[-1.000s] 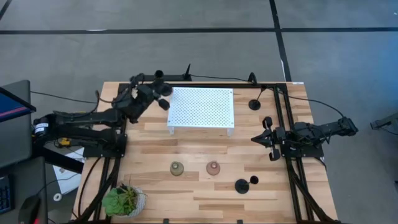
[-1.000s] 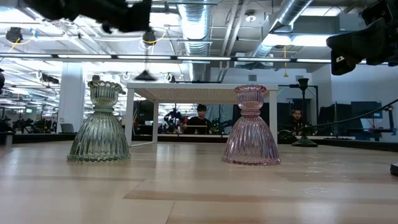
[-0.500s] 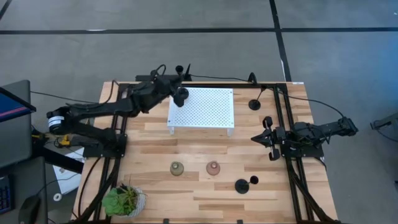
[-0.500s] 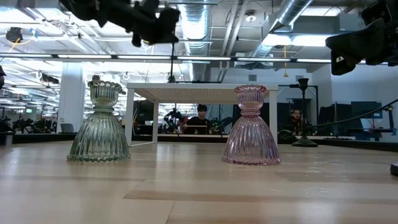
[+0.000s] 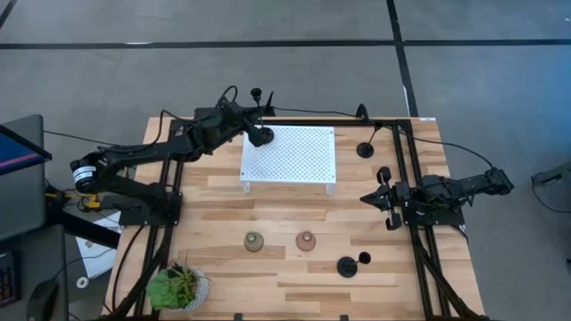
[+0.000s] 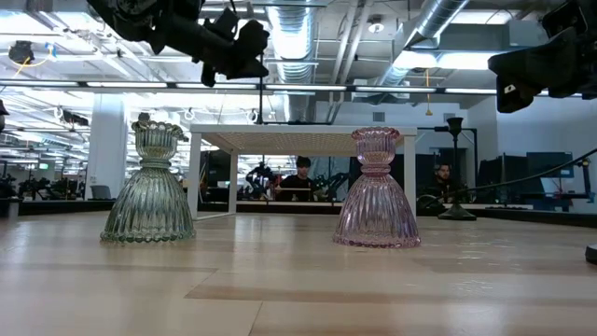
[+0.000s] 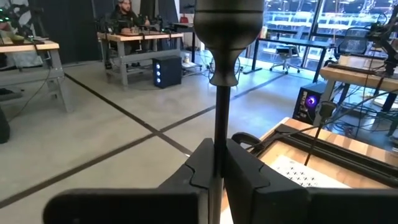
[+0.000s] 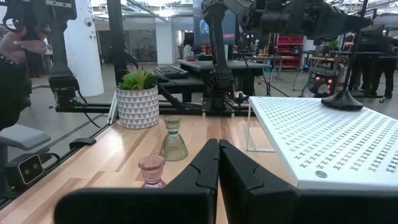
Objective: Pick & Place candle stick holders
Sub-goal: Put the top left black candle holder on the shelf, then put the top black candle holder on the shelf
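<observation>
- Left gripper (image 5: 252, 126) clamped on the thin stem of a black holder (image 5: 260, 135) at the rack's (image 5: 289, 155) far left corner; disc base resting on the perforated white top (clearest from the right wrist camera (image 8: 341, 99)).
- From the left wrist camera: both fingers (image 7: 249, 174) pressed together on the stem, cup (image 7: 228, 25) above them.
- Right gripper (image 5: 384, 198) waiting over the table's (image 5: 214, 223) right side, fingers closed together.
- Second black holder (image 5: 366, 149) upright just right of the rack, near the far edge.
- Third black holder (image 5: 351, 264) upright near the front edge, right of centre.
- Olive holder (image 5: 254, 241) and pink holder (image 5: 306, 240) upright, side by side in front of the rack, apart from each other.
- Plant (image 5: 177, 287) at the front left corner.
- People seated at desks in the room beyond, seen under the rack in the low view (image 6: 300, 177).
</observation>
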`<state>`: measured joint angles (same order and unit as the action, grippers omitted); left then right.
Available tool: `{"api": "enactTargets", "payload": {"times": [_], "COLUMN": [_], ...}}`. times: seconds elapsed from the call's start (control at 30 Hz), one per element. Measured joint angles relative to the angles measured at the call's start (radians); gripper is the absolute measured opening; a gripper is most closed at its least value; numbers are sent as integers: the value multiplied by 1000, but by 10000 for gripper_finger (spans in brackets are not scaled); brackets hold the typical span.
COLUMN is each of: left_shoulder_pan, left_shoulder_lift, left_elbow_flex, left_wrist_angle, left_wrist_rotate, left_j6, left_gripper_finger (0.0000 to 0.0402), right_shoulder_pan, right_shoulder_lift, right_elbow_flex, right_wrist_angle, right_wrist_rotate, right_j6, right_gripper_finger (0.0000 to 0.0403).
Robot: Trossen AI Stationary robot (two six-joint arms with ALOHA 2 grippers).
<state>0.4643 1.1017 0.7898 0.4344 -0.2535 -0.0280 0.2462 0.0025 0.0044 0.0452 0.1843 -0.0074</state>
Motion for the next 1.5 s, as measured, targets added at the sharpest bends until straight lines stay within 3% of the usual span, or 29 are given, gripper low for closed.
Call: {"api": "enactTargets", "payload": {"times": [0.33,0.83,1.0,1.23,1.5], "left_shoulder_pan": [-1,-4,-4,-4,-43], "left_shoulder_lift": [35,19,-31,-150,-288], "left_elbow_flex": [3,-1,-1,-1,-1], "left_wrist_angle": [13,-6,-31,-186,-382], "left_wrist_rotate": [3,0,0,0,0], "left_j6": [-3,3,5,5,22], "left_gripper_finger": [30,111,147,188,191], "right_shoulder_pan": [0,0,0,0,0], "right_shoulder_lift": [0,0,0,0,0], "right_elbow_flex": [0,0,0,0,0], "right_wrist_angle": [0,0,0,0,0], "right_wrist_rotate": [0,0,-1,-1,-1], "right_j6": [0,0,0,0,0], "right_gripper_finger": [1,1,1,1,1]}}
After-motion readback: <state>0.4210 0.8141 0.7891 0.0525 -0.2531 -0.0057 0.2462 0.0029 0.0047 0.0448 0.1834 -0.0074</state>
